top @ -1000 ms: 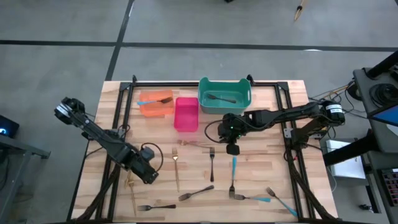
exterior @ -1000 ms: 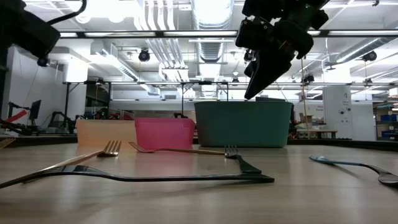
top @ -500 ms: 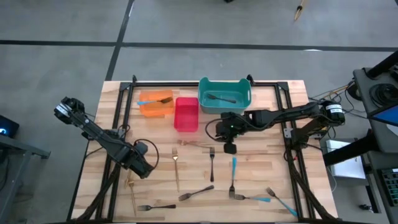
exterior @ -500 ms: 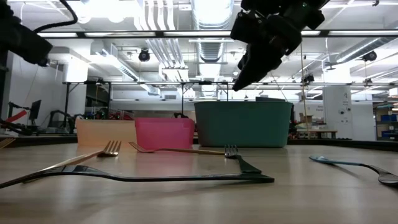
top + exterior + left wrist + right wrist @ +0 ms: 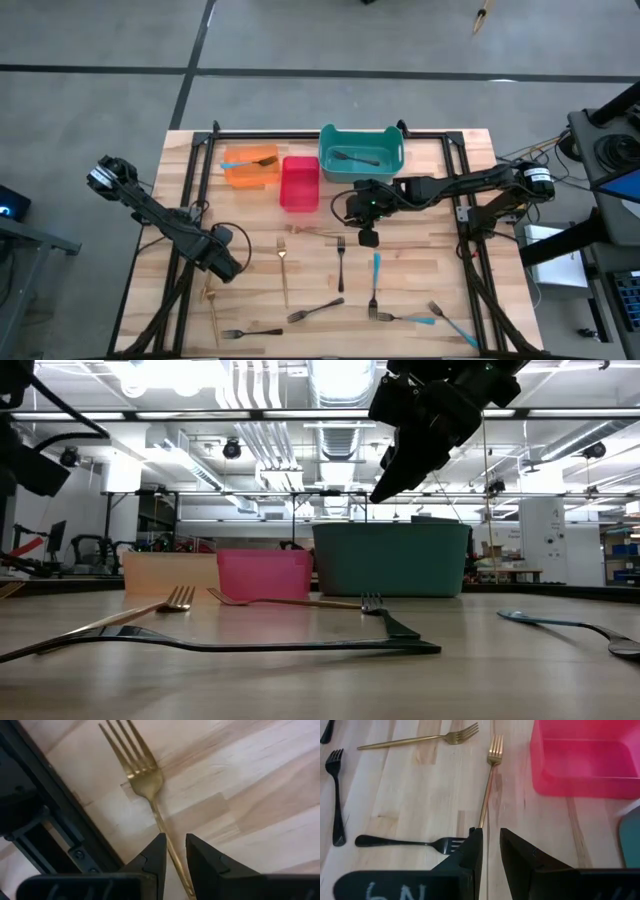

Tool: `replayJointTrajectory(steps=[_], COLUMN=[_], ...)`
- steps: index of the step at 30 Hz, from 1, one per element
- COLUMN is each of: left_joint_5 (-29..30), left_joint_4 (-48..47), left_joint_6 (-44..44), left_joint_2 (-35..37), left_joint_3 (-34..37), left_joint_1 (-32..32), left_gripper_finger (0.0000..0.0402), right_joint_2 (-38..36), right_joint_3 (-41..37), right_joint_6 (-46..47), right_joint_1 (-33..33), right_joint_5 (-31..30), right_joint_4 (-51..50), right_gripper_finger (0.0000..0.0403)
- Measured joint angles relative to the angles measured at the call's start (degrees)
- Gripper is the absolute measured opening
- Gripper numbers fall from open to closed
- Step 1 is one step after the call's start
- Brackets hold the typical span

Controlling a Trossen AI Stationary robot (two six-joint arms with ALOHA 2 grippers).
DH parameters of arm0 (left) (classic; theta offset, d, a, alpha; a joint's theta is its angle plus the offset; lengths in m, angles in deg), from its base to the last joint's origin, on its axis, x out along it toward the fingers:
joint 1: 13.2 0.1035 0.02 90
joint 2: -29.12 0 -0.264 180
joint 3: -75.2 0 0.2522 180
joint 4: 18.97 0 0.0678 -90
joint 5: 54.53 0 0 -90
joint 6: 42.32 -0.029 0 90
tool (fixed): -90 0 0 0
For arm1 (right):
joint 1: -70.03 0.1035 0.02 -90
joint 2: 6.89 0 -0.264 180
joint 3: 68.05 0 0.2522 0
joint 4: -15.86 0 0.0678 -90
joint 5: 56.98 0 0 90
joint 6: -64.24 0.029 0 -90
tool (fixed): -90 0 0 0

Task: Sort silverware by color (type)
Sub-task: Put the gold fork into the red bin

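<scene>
My left wrist camera cuts off the gold fork's (image 5: 141, 772) handle behind the left end effector (image 5: 173, 851), fingers narrowly apart, near the worktop's (image 5: 420, 270) left edge. The right end effector (image 5: 367, 238), likewise empty, hovers mid-worktop over scattered forks.

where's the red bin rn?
In the high view the red bin sits at the table's far side, between the orange bin on its left and the teal bin on its right. The right gripper hovers nearby.
</scene>
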Motion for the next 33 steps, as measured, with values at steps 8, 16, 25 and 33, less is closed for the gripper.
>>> replayJointTrajectory(steps=[8, 16, 25, 33], left_joint_5=[0.0, 0.13, 0.91, 1.71], left_joint_4=[0.32, 0.88, 1.01, 1.08], left_joint_6=[0.44, 0.61, 3.12, 3.75], left_joint_2=[0.0, 0.02, -0.05, -0.24], left_joint_3=[2.83, 3.43, 3.56, 3.56], left_joint_1=[0.0, 0.0, 0.0, 0.0], left_gripper_finger=[0.0055, 0.0056, 0.0071, 0.009], right_joint_2=[0.0, 0.0, 0.02, 0.02], right_joint_3=[0.0, 0.0, 0.0, 0.0], right_joint_6=[0.11, 0.14, 0.13, 0.7], right_joint_1=[0.0, 0.0, 0.0, 0.0], right_joint_5=[0.0, 0.0, 0.0, 0.0], right_joint_4=[1.2, 1.23, 1.23, 1.22], right_gripper_finger=[0.0057, 0.0057, 0.0057, 0.0057])
